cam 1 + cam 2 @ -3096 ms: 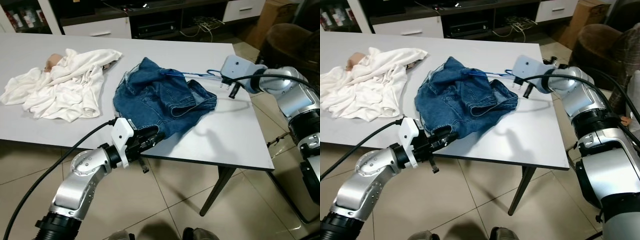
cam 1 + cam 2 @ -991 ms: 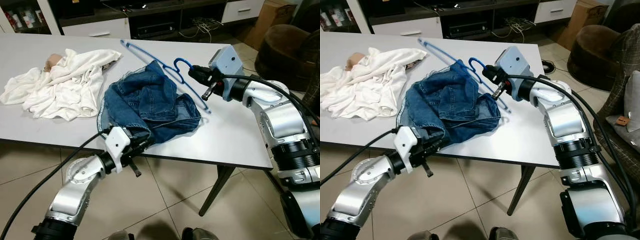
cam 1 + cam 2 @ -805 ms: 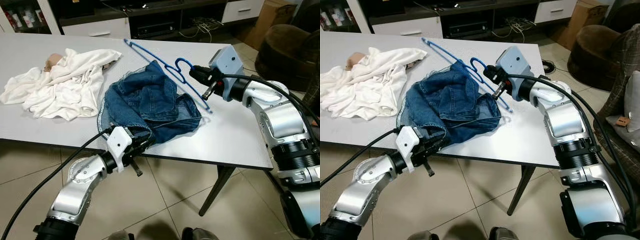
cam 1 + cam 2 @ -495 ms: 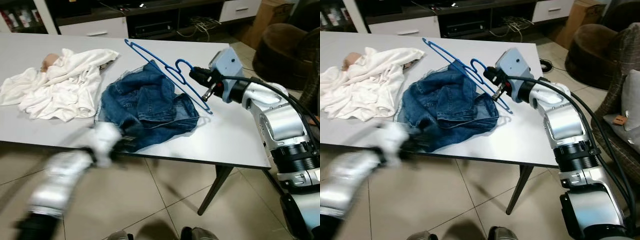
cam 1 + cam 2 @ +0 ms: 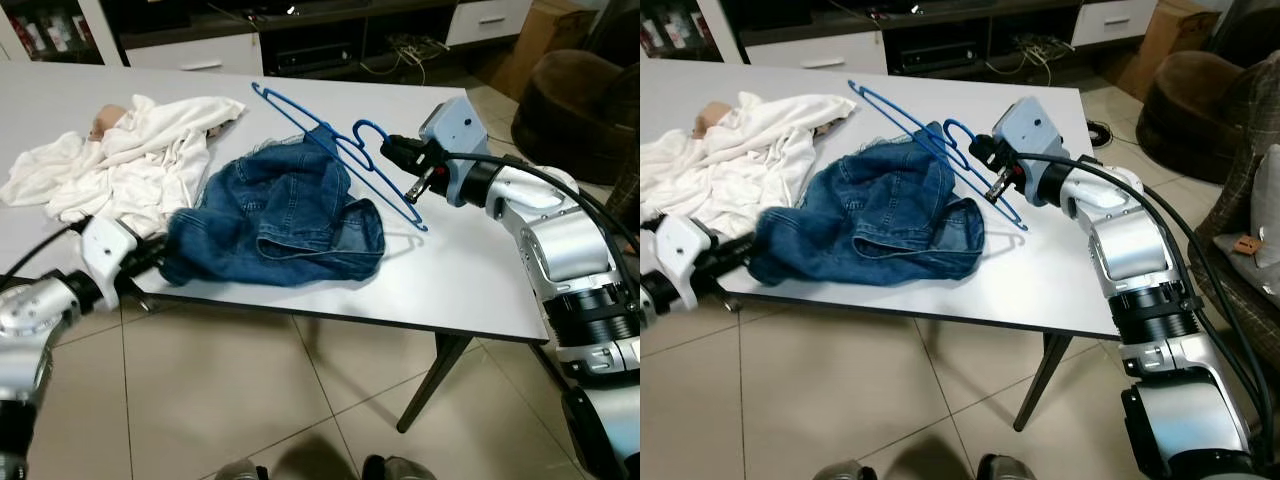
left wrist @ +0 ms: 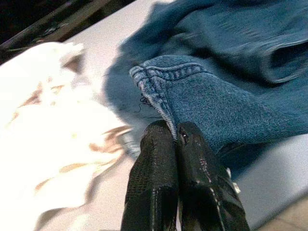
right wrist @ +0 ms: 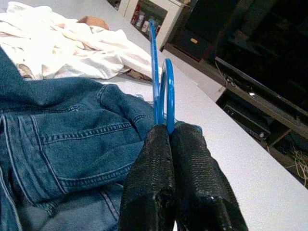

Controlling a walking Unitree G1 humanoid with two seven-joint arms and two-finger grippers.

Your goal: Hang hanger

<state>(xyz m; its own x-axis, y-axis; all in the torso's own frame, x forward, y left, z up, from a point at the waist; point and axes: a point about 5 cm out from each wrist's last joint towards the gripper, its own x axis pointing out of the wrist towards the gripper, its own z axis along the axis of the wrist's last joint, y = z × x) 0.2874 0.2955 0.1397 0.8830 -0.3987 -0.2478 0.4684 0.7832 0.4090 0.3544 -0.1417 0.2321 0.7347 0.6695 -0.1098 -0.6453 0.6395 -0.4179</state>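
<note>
A blue wire hanger (image 5: 300, 115) is held tilted above the white table (image 5: 470, 270), its long end pointing to the back left. My right gripper (image 5: 392, 155) is shut on it near the hook, as the right wrist view shows, with the gripper (image 7: 169, 131) clamped on the hanger's blue wire (image 7: 167, 91). A blue denim garment (image 5: 280, 210) lies crumpled under the hanger, and its top edge rises against the wire. At the table's front left edge my left gripper (image 5: 160, 256) is shut on the denim's hem (image 6: 159, 91).
A heap of white cloth (image 5: 130, 160) lies on the table's left part, close to the denim. A dark media cabinet (image 5: 300, 40) stands behind the table and a brown armchair (image 5: 570, 90) to the right. Tiled floor (image 5: 300, 400) runs in front.
My left arm has swung left along the table's front edge, dragging the denim's hem with it and stretching the garment leftward. The right gripper and hanger have also moved and risen a little.
</note>
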